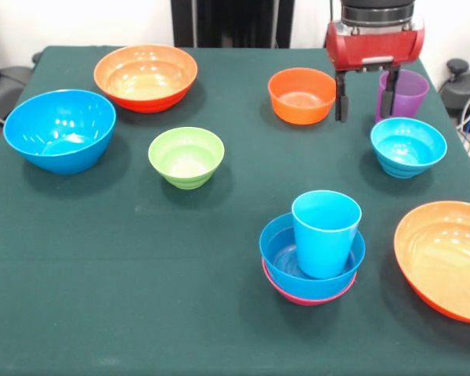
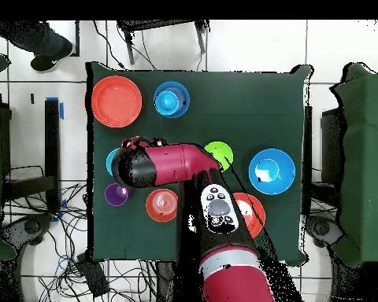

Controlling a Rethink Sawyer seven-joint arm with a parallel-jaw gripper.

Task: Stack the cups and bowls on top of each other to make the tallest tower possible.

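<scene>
At the upper right of the frame, the released tool (image 1: 366,98) hangs beside the translucent purple plastic tumbler (image 1: 406,92), likely light, stiff and slippery, best pinched across its rim.

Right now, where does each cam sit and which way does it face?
Front view: across the table from the robot, facing it; the gripper, open, comes down at the top by the purple cup.
Overhead view: above the table, looking straight down, base at the bottom; the arm shows.
Shared: the tower, the purple cup, the green bowl.
</scene>
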